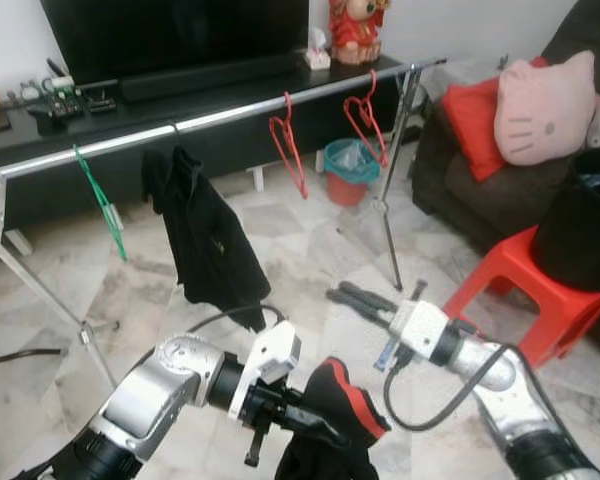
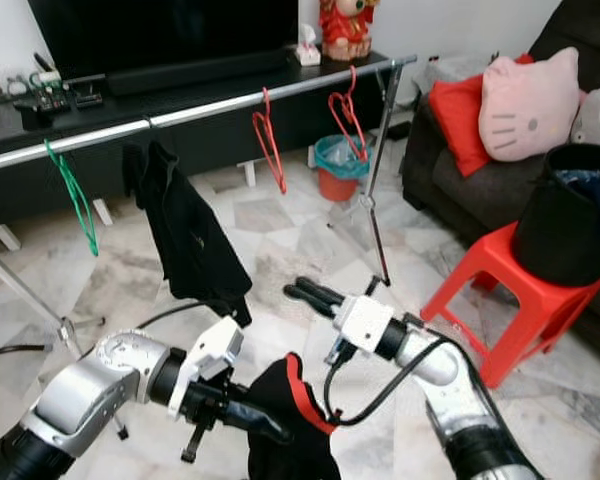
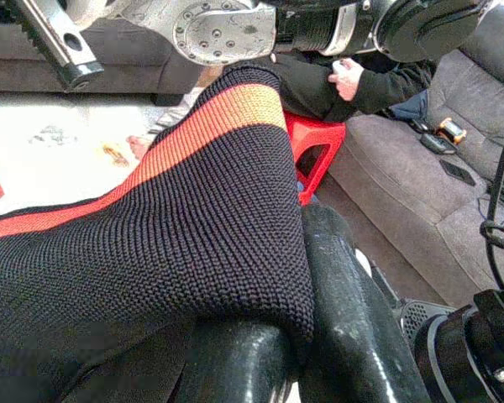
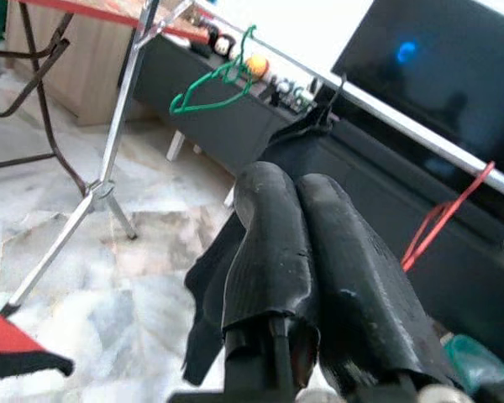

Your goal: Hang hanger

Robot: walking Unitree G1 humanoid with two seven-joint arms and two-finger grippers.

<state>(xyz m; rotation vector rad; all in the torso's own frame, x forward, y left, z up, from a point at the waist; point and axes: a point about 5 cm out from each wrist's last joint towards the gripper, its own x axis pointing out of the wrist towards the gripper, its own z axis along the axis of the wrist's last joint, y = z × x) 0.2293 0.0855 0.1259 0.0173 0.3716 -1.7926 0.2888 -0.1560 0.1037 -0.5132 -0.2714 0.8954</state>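
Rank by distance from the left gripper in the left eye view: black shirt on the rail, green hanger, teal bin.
From the left gripper, shut on a black-and-red garment:
1. Black shirt, hanging just beyond it.
2. Green hanger, on the rail, farther left.
3. Teal bin, behind the rail, right.

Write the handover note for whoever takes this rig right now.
Left claw: shut on the black garment with the red stripe, held low in front of the robot.
Right claw: shut, holding nothing, raised beside it.
Rail: a black shirt already hangs there; a green hanger and two red hangers are bare.
Left to do: get the held garment onto the rail.
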